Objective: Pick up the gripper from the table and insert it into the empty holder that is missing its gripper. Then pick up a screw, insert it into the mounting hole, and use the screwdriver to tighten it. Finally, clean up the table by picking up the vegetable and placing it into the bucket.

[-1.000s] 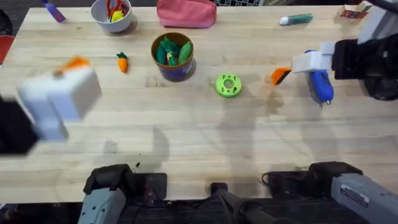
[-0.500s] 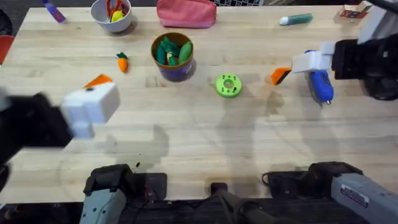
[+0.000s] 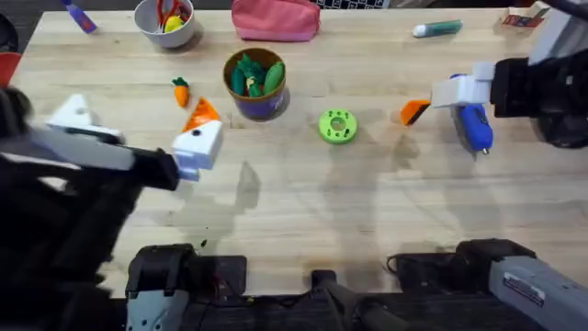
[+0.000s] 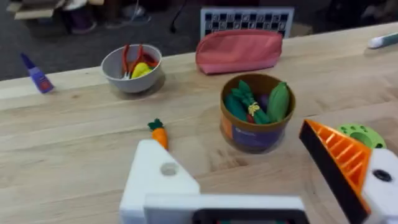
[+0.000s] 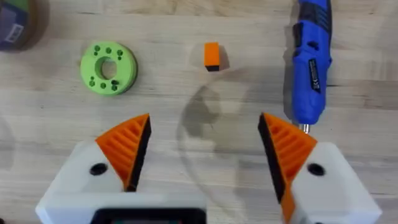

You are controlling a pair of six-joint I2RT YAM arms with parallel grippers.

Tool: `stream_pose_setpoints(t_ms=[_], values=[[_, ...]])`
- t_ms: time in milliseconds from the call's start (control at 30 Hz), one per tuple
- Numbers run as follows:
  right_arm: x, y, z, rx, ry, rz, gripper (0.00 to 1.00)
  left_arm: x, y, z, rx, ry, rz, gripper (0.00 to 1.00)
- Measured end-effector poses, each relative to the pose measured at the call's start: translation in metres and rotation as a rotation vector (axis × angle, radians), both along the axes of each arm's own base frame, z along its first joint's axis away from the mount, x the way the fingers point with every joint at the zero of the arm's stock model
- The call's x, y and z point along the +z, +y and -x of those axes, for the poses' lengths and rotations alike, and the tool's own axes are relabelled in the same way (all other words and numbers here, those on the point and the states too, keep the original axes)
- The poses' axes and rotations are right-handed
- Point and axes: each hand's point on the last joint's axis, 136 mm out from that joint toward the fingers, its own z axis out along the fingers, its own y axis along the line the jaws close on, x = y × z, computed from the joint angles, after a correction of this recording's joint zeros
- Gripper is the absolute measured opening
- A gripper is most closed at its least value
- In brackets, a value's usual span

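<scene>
Evidently nothing is done yet: the gripper (image 5: 212, 55) lies toward the worktop's right edge near the screwdriver (image 3: 473, 124), just ahead of the spread right gripper (image 5: 205, 121). The holder (image 4: 158, 177) on the spread left gripper (image 4: 227, 137) is bare, and the vegetable (image 3: 180, 91) sits outside the bucket (image 3: 257, 108).

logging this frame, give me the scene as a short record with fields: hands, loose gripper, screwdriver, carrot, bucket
left hand: open, one finger lacks its orange pad, the bare holder
right hand: open, both pads on, above the table
loose gripper: on the table, between green disc and screwdriver
screwdriver: lying on the table, untouched
carrot: on the table, beside the bucket
bucket: upright, holds green toy vegetables
</scene>
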Motion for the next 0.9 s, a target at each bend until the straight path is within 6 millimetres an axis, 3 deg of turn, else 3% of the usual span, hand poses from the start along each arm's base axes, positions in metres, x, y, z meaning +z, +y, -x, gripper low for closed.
stream_pose_setpoints(t_ms=[133,567,733,900], values=[[0.0,0.0,0.0,0.0,0.0,0.0,0.993,-0.014,-0.009,-0.01,-0.053,-0.087,0.021,0.985],[0.0,0.0,0.0,0.0,0.0,0.0,0.994,-0.025,-0.019,-0.028,-0.104,-0.341,0.335,0.985],[0.0,0.0,0.0,0.0,0.0,0.0,0.993,-0.039,-0.041,-0.024,-0.23,-0.299,0.396,0.985],[0.0,0.0,0.0,0.0,0.0,0.0,0.993,-0.049,-0.073,-0.007,-0.434,-0.214,0.413,0.985]])
